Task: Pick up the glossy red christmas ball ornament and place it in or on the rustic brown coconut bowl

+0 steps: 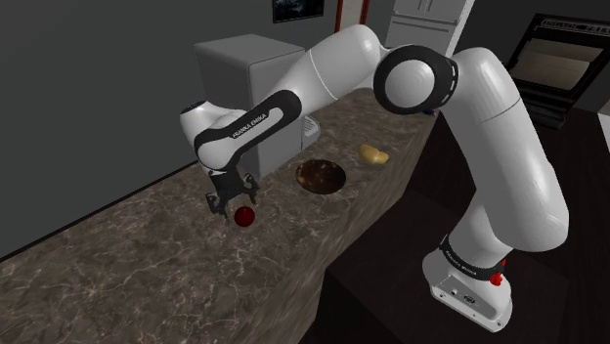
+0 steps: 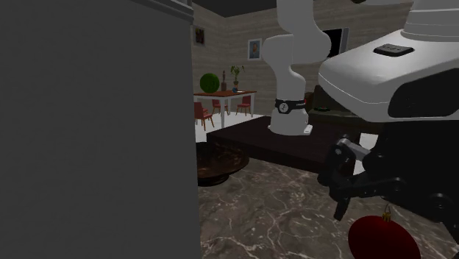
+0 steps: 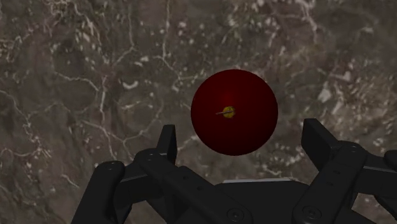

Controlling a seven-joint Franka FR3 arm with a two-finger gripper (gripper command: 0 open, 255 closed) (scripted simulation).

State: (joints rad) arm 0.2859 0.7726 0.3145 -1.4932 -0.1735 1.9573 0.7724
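Observation:
The red ball ornament (image 1: 244,216) rests on the dark marbled counter (image 1: 147,264), with a small gold cap on top (image 3: 229,113). My black gripper (image 1: 232,201) hovers just above it, open, fingers apart and not touching the ball (image 3: 234,112). In the wrist view the ball lies slightly ahead of the gap between my fingers (image 3: 167,141). The brown coconut bowl (image 1: 322,176) sits on the counter to the shoulder view's right of the ball. In the second exterior view the ball (image 2: 382,239) sits under the gripper (image 2: 390,212) and the bowl (image 2: 218,166) is further back.
A yellowish lumpy object (image 1: 372,154) lies beyond the bowl. A grey box-shaped appliance (image 1: 244,68) stands at the counter's back by the wall. The counter's front edge (image 1: 323,264) drops to a dark floor near my stand (image 1: 469,293).

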